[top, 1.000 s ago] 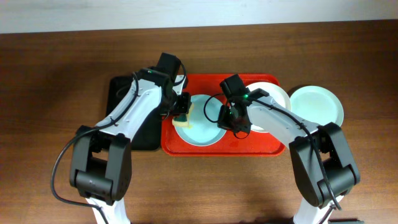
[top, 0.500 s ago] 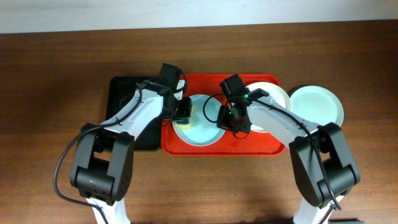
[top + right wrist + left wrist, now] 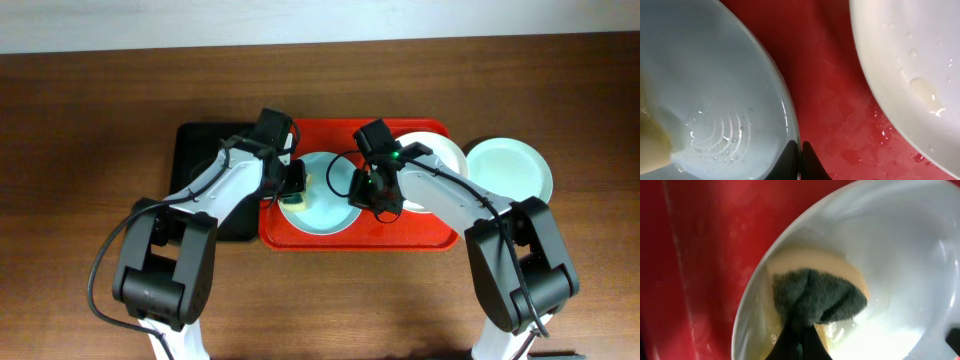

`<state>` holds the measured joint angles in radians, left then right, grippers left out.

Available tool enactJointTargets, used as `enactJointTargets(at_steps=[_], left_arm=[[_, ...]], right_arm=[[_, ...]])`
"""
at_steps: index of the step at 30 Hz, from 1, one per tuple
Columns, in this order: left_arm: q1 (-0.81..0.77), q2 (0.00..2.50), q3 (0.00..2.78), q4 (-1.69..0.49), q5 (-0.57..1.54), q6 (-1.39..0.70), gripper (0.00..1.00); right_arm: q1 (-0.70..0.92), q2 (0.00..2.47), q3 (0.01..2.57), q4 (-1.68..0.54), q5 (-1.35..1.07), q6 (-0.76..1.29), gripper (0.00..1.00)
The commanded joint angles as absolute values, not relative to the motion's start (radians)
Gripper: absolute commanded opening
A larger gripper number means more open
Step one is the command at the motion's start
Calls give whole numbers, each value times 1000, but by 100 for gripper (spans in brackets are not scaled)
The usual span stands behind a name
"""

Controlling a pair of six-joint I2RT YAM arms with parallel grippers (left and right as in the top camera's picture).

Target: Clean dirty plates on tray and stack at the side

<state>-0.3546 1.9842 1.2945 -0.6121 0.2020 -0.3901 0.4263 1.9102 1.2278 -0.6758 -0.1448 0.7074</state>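
Where the wooden tabletop (image 3: 100, 120) carries the large red rectangular plastic tray (image 3: 400, 232), a round pale mint-blue plate (image 3: 330, 205) lies flat in the tray's left half. A round white plate (image 3: 445, 150) sits in the right half, partly hidden under the right arm. A second mint-blue plate (image 3: 510, 167) rests off the tray, on the tabletop just beside its right edge. A smaller black tray (image 3: 200, 160) lies against the red tray's left side.

The left end effector (image 3: 292, 183) is clenched on a yellow sponge with a dark green scouring pad (image 3: 815, 297). The sponge is pressed onto the left inner part of the mint-blue plate on the tray, near its rim.

The right end effector (image 3: 365, 196) is at that same plate's right edge, its fingertips (image 3: 805, 157) pinched together on the rim. The red tray floor is wet between the two plates. Droplets and a pale yellowish spot dot the white plate's surface.
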Motion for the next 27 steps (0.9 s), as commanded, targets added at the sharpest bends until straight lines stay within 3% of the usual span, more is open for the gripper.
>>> enactJointTargets(at_steps=[1, 13, 27], left_arm=[[-367, 1977, 1207, -567, 176, -411, 0], [-467, 1977, 1126, -413, 340, -485, 0], [-370, 1809, 1186, -406, 388, -469, 0]], right_arm=[[433, 1916, 1244, -676, -146, 712, 4], [472, 1940, 1244, -647, -146, 712, 4], [472, 1940, 1244, -650, -145, 711, 4]])
